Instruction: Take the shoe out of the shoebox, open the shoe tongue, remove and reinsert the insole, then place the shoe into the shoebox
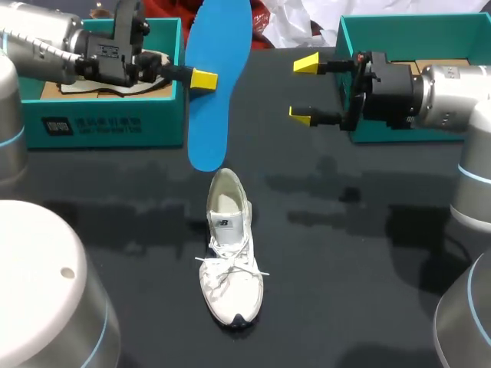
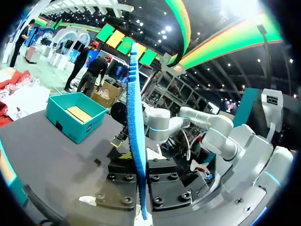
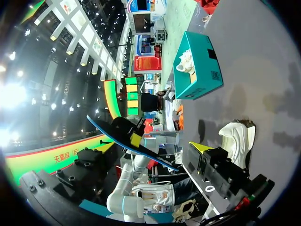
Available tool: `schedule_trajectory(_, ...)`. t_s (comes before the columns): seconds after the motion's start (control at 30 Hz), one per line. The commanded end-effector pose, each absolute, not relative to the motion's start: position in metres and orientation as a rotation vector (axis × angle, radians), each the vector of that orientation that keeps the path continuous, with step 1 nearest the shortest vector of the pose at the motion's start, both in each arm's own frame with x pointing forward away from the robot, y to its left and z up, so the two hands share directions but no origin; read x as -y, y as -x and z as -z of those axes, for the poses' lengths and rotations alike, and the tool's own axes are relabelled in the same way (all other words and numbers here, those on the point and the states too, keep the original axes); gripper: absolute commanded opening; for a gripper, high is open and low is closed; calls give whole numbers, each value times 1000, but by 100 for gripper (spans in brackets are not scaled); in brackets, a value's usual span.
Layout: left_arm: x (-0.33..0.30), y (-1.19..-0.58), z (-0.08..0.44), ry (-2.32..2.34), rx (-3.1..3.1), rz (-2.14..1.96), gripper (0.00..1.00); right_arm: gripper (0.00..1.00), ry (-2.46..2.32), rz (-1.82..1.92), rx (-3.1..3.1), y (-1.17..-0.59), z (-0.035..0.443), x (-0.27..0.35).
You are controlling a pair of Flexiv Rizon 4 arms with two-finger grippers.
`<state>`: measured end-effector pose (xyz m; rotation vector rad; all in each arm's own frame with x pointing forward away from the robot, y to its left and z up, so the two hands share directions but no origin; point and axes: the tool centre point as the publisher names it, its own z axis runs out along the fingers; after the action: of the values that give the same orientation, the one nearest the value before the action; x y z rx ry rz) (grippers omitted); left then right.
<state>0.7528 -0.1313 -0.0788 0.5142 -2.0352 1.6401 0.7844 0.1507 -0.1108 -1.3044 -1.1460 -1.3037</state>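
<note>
1. Far left, the teal left shoebox [image 1: 100,126] stands on the dark table [image 1: 368,253], and your left arm reaches across its open top.
2. Your left gripper [image 1: 198,77] is clenched on the blue insole [image 1: 217,77]. One yellow tip presses the face turned to the head camera. The left wrist view shows the insole edge-on between the two fingers.
3. The insole is held clear of the table, broad face to the head camera. In that view its long axis runs from the far side toward you. Its near, rounded end sits just by the shoe's heel.
4. At centre, the white shoe [image 1: 230,253] rests on its sole on the table, outside both boxes. Its long axis runs far to near: the heel opening points away from you, and the dark-tipped toe points toward you, angled slightly to your right. The laces are threaded.
5. Your right gripper [image 1: 305,90] is released, with its yellow tips spread wide and nothing between them. It points across toward the insole and stays apart from it, above the table.
6. Far right, the second teal shoebox [image 1: 430,27] sits behind your right arm.
</note>
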Motion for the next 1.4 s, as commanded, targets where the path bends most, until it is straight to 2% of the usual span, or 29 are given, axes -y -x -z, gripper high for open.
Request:
schedule_trajectory(0.03, 135, -760, 85, -657, 1890, -1509, 0, 100, 1307, 1303, 1147, -784, 111, -151)
schedule_trajectory(0.83, 140, -772, 118, -1016, 1602, -1336, 0, 100, 1382, 1272, 1236, -779, 101, -144)
schedule_trajectory(1.4, 137, -781, 137, -1122, 1466, -1246, 0, 100, 1677, 979, 1489, -778, 73, -139)
